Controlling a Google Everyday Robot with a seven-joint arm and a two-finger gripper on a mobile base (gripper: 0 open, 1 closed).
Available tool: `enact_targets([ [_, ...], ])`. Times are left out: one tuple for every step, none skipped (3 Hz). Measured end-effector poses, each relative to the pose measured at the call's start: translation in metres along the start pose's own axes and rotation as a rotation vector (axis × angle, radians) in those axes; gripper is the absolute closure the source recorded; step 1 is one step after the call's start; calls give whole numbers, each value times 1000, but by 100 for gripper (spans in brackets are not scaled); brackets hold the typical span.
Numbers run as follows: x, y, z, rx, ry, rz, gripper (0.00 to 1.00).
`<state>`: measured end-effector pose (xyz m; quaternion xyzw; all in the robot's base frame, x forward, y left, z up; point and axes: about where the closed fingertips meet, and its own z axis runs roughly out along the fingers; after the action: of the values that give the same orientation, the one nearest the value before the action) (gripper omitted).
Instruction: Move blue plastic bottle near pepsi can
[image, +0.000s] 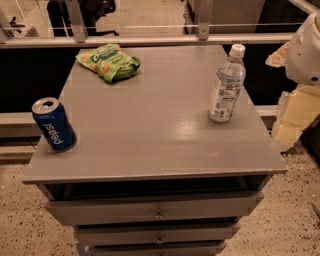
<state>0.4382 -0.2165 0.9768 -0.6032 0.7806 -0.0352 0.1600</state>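
Note:
The blue plastic bottle (227, 84) stands upright near the right edge of the grey cabinet top (160, 125). It is clear and bluish, with a white cap and a pale label. The pepsi can (54, 124) stands at the left edge of the top, tilted slightly, dark blue with white lettering and a silver top. The two are far apart, at opposite sides. My gripper is open at the right edge of the view. A white rounded part of my arm (306, 47) shows at the upper right edge, to the right of and above the bottle.
A green snack bag (108, 61) lies at the back left of the top. The cabinet has drawers (157, 210) in front. A metal rail (150, 40) runs behind it. The yellowish fingers of my open gripper hang at the right of the cabinet.

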Motion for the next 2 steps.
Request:
enact_targets([
  [0, 0, 0, 0, 0, 0, 0],
  [3, -3, 1, 14, -16, 11, 0],
])
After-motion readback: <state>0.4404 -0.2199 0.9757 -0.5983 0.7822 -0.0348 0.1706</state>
